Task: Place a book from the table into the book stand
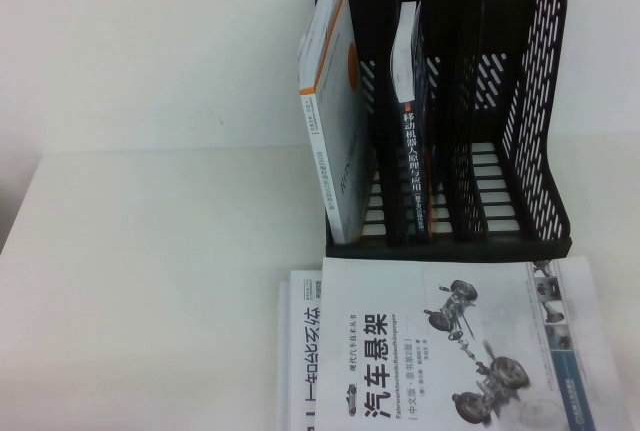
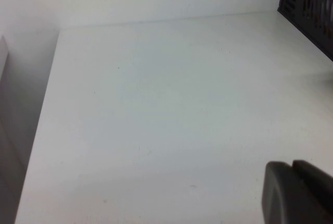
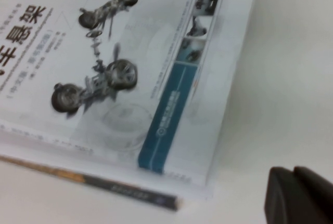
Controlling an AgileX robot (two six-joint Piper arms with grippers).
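White table (image 1: pixel 150 281) mostly bare. Navy book (image 1: pixel 412 151) already stood in middle slot of stand (image 1: pixel 520 101); task looked done. Left gripper (image 2: pixel 299 190) clenched, empty, over bare left side; right gripper (image 3: pixel 299 195) clenched near car book (image 1: pixel 450 351), holding nothing.

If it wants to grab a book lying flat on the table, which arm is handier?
Right: the right pincer hovers just beside the white car book, while the left pincer is over bare table, with only the book stand corner nearby.
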